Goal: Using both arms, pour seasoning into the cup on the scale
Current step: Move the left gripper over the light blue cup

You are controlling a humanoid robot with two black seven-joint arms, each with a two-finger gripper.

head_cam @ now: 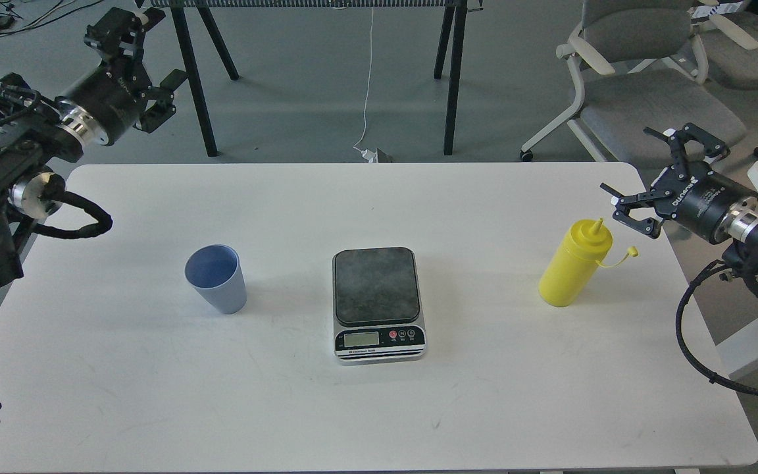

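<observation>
While both of your arms hang off the table edges, this is how things lie:

Table: white, rounded corners; cup, scale and bottle stand on it in a row, well apart from one another.
Cup: light blue, upright, left of the scale, not on it.
Scale: centre of the table, dark platform bare; LCD, one red and two dark buttons on the silver front. You cannot read the small print under the display.
Seasoning bottle: yellow, upright at the right, tethered cap hanging off to its right, nozzle uncovered.
Left gripper: raised beyond the far left corner, fingers spread, holding nothing; its body lettering is too faint for you to read.
Right gripper: fingers spread and empty, just beside the bottle's top, not touching; white lettering on its body, illegible.
</observation>
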